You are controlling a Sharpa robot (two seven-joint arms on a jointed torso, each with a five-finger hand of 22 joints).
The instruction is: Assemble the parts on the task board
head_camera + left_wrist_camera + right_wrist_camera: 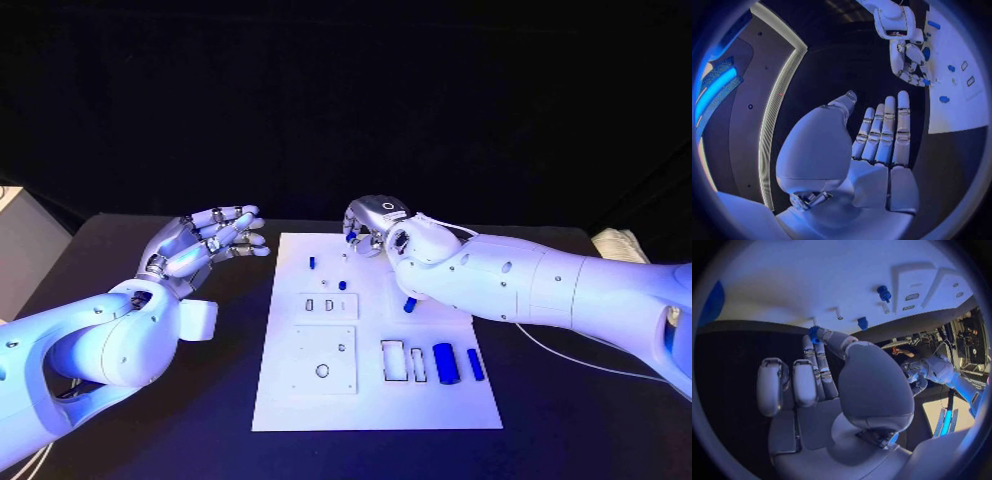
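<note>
You've got two chunky glossy white arms here, shells dotted with small dark screw holes. Each ends in a silver segmented hand, and a thin white cable trails off the right arm.

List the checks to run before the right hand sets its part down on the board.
1. Part held: ok. The right hand pinches a small blue part at its fingertips.
2. Hand over the task board: ok, it is above the far edge.
3. Left hand out of the way: ok. It is open, holds nothing and is off the board's left side.
4. Target slot for the held part: cannot tell.
5. Loose parts clear of the right hand: ok. The blue cylinder and blue bar lie at the board's near right.
</note>
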